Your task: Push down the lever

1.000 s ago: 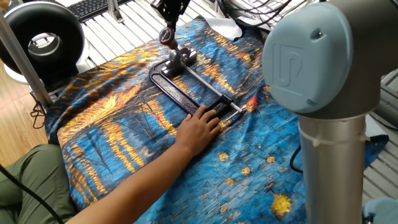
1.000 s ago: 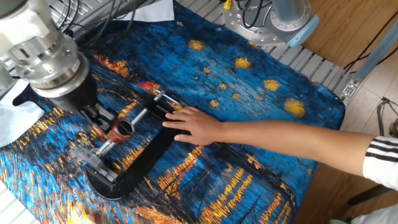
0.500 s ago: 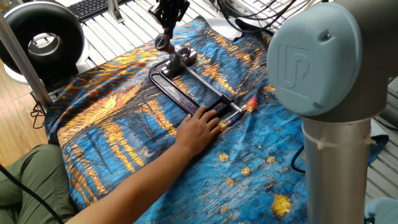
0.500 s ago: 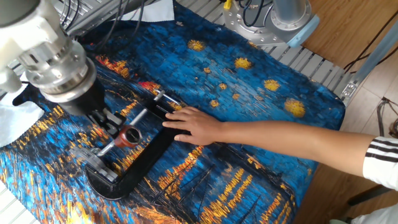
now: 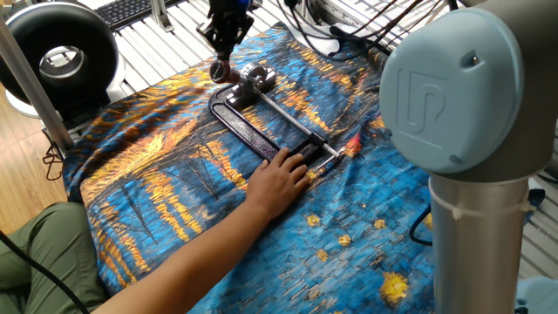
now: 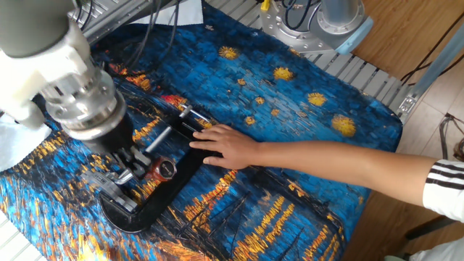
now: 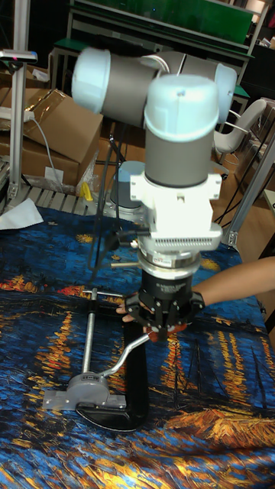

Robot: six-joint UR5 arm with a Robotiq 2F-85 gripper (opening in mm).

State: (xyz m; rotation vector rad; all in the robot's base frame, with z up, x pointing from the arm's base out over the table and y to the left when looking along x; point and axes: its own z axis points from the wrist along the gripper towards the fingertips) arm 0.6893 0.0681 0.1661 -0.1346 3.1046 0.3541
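Change: since the earlier frames the robot's black two-finger gripper has swung the short silver metal lever with its reddish-brown knob lower and outward, toward the black U-shaped clamp frame.
One fixed view: the gripper hangs over the knob at the clamp's far end; a person's hand presses the frame's near end onto the blue-and-orange painted cloth covering the desk.
Other fixed view: the knob sits just beside the fingers, touching them; whether they clasp it I cannot tell.
Tall fixed view: the lever's curved shaft rises from a grey pivot block to the gripper.
Handling: judged rigid, pivot-bound and stiff near closing; the smooth knob may slip, so press squarely on its top.
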